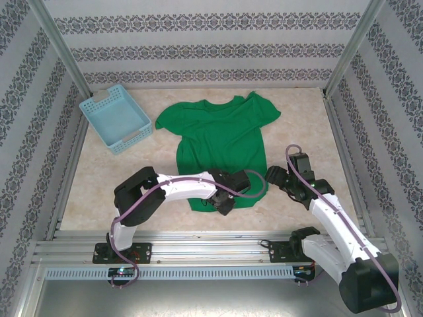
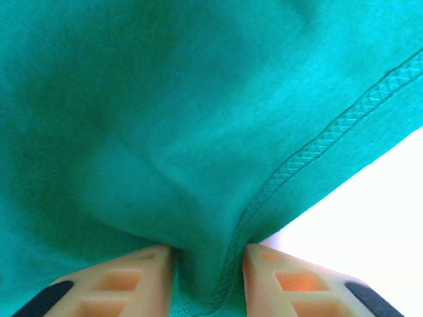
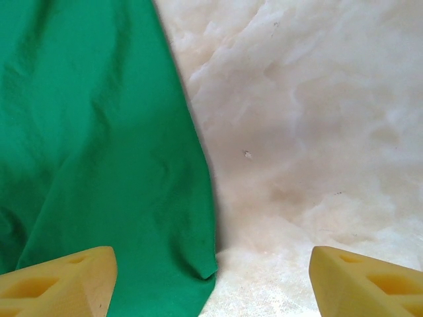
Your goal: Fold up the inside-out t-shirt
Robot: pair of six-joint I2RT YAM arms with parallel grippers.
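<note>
From above, the inside-out t-shirt (image 1: 221, 142) lies spread flat in the middle of the bench (image 1: 297, 132), collar toward the top of the frame. A light blue lattice basket (image 1: 115, 117) sits at the upper left, apart from it. My left end effector (image 1: 225, 198) is on the shirt's bottom hem. My right end effector (image 1: 277, 177) hovers just beside the shirt's lower right edge.

At my left wrist, the left end effector (image 2: 208, 277) is narrow, and its orange fingers (image 2: 132, 281) are closing around a raised fold of the t-shirt (image 2: 165, 119) with the stitched hem running through it.

At my right wrist, the right end effector (image 3: 211, 284) stands wide and holds nothing. The t-shirt (image 3: 99, 132) fills the left of the frame, its corner between my fingers, with bare bench (image 3: 317, 119) at the right.
</note>
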